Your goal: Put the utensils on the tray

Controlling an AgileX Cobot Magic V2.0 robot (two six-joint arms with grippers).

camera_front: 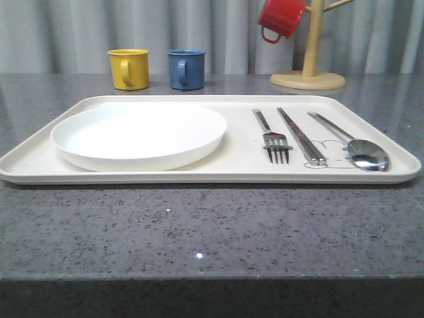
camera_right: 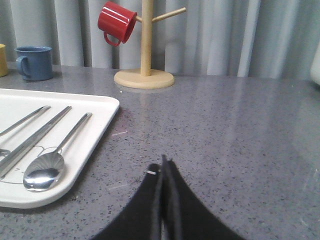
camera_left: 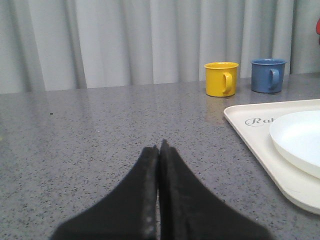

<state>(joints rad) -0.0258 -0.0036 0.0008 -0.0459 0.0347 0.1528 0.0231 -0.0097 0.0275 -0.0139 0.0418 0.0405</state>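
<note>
Three shiny steel utensils | flat cream tray | both hands pressed together

A grey speckled stone tabletop is stretching back toward pale grey pleated curtains that are hanging across the whole rear, with soft even light glinting faintly off the polished surface.
</note>
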